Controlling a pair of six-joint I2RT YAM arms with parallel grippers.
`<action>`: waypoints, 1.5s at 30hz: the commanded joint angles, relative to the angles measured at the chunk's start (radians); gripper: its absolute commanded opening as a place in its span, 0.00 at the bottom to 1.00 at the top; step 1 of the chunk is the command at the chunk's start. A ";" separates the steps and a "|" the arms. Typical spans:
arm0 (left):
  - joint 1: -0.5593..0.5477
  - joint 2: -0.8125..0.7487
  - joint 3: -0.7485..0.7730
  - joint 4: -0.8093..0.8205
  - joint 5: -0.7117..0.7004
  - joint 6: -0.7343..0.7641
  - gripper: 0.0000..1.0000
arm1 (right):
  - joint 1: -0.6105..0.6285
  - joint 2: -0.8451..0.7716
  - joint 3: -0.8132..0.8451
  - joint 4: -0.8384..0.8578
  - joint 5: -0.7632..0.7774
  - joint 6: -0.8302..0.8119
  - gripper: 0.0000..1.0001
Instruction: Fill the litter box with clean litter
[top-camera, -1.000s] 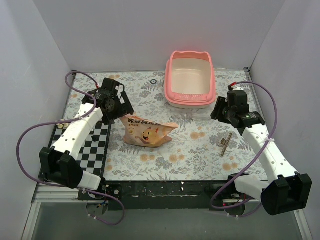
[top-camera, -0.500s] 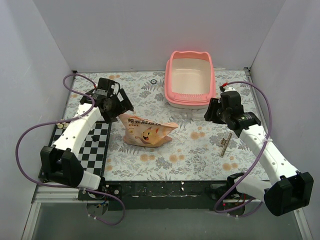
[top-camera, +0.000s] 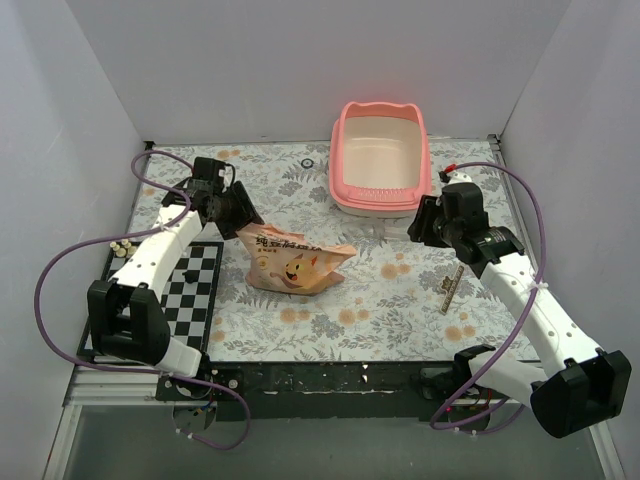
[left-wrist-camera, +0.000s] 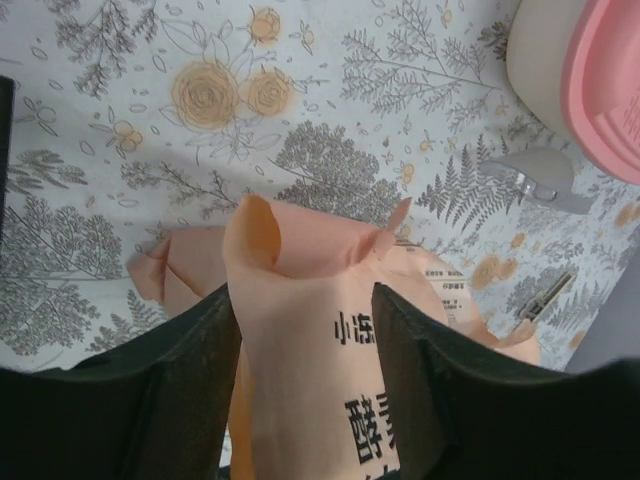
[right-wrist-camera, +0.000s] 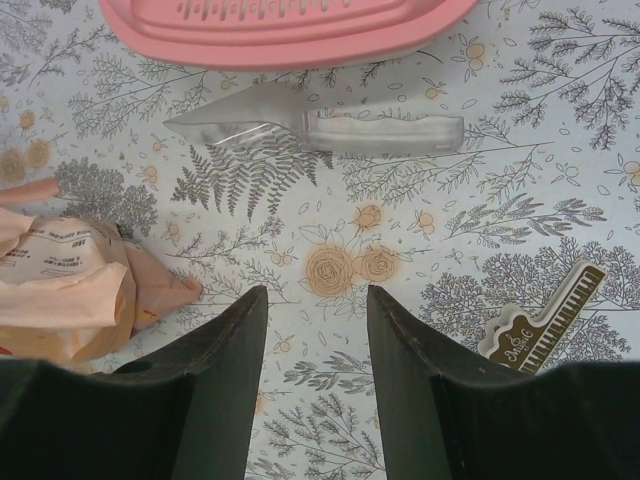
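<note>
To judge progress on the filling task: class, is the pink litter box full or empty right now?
Empty: the litter box shows only its bare cream base from above, no granules.

The litter box (top-camera: 381, 197) is pink on its rim and walls and cream-white on its inner base. The desk (top-camera: 390, 310) under it has a pale cover printed with grey ferns and leaves and orange-tan roses. Left of the litter box lies an orange-tan bag (top-camera: 295, 262) with dark printed characters and a cartoon animal face. Farther left is a black-and-white checkered patch (top-camera: 195, 290). Just in front of the litter box lies a translucent grey scoop (right-wrist-camera: 320, 128). To its near right is a brown strip (right-wrist-camera: 545, 325) printed with pale lettering. The left arm (top-camera: 150, 260) and right arm (top-camera: 530, 300) are white with black joints and purple cables (top-camera: 60, 290). The left hand (left-wrist-camera: 305, 310) and right hand (right-wrist-camera: 316, 300) are black.
</note>
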 joint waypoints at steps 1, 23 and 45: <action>0.041 0.004 -0.004 0.055 0.016 0.052 0.42 | 0.015 -0.024 0.004 0.028 -0.001 0.005 0.51; 0.072 -0.399 -0.362 0.917 0.427 0.077 0.00 | 0.130 0.240 0.297 0.200 -0.595 -0.547 0.62; 0.072 -0.557 -0.563 1.246 0.691 -0.028 0.00 | 0.156 0.334 0.115 0.560 -0.905 -0.669 0.76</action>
